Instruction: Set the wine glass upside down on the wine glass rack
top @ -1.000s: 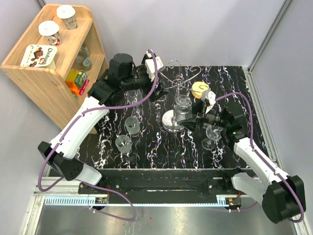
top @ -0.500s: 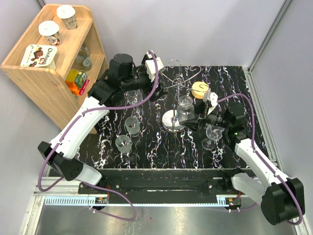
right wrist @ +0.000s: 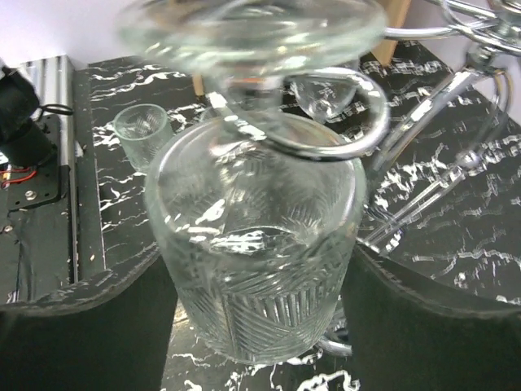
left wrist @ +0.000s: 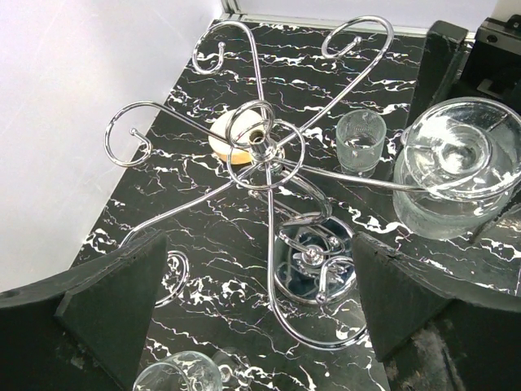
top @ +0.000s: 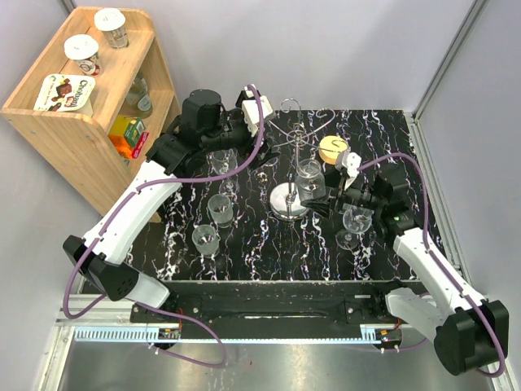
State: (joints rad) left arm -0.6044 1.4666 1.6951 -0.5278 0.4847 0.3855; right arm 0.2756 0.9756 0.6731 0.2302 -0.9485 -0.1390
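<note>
At the left of the scene, the left gripper is held up at the left side of the wine glass rack. Its fingers are spread wide and nothing is gripped. From the left wrist view, the rack's curled wire arms are seen fanning out from the hub over the round mirror base.

Just right of the central post, the wine glass hangs upside down from the rack, bowl low and foot high, so its long axis is roughly upright. In the right wrist view its stem is seen passing through the curl of one wire arm. That curl sits just above the bowl, and the foot is seen above the wire.

Further right, the right gripper is opening around the bowl from the right arm's side. This arm is clearly the nearer one. The coming move is judged to turn on the right gripper: the foot is already borne by the wire, and the gripper only has to back away.
</note>
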